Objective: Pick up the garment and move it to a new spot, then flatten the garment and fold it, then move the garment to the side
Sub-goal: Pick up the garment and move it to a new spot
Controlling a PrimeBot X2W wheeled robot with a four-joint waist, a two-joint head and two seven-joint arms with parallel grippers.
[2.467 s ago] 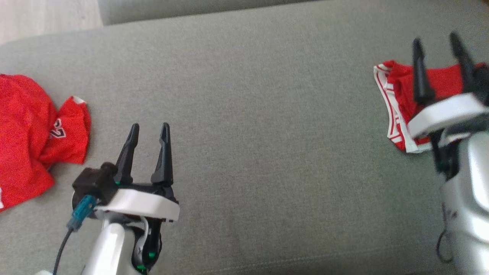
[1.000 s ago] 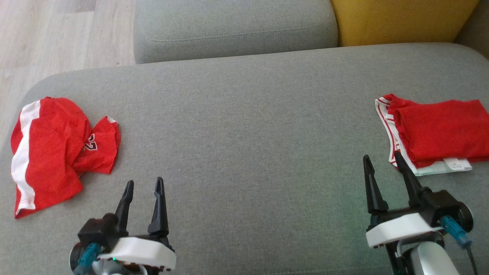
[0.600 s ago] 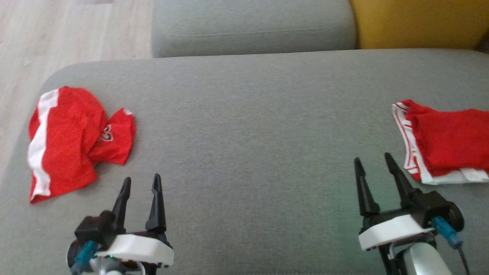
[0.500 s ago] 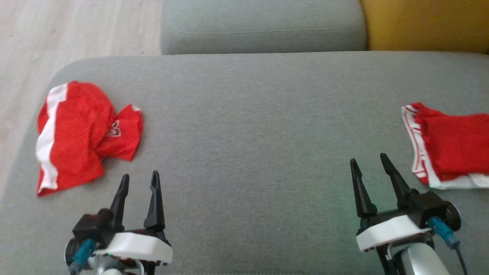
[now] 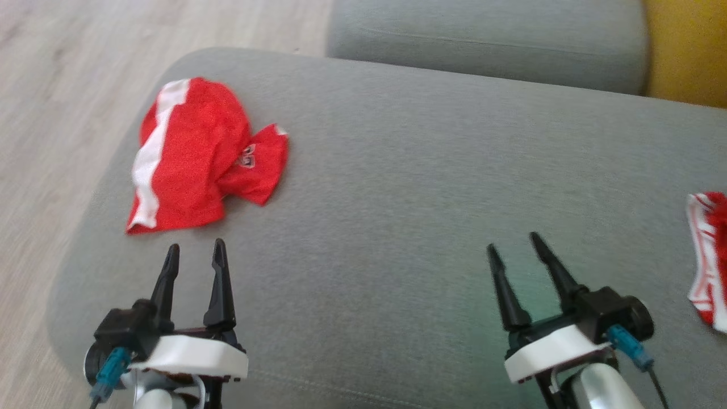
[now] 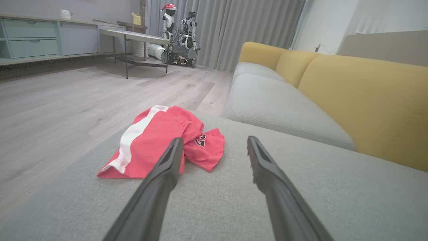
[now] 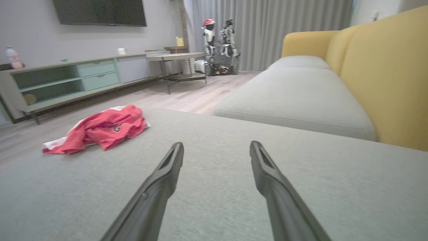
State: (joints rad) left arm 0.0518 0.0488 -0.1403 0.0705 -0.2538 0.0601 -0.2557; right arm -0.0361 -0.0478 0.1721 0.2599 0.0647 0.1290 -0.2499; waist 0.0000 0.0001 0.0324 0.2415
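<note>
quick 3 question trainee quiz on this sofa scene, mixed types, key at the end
1. True or false: the left end effector is gripping the crumpled red garment.
2. Which one is nearer that garment: A) the left end effector, B) the right end effector?
3. Fill in: the garment's wide stripe is ____.
Key: 1 false, it is open and apart from it; 2 A; 3 white.

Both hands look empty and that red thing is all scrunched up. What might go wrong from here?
The crumpled red garment lies near the rounded edge of the grey sofa cushion; a clumsy pull might slide it onto the wooden floor. It is bunched in layers, so the open left hand may pinch one fold and lift it twisted. Another red-and-white garment lies at far right; careless placement could disturb it.
</note>
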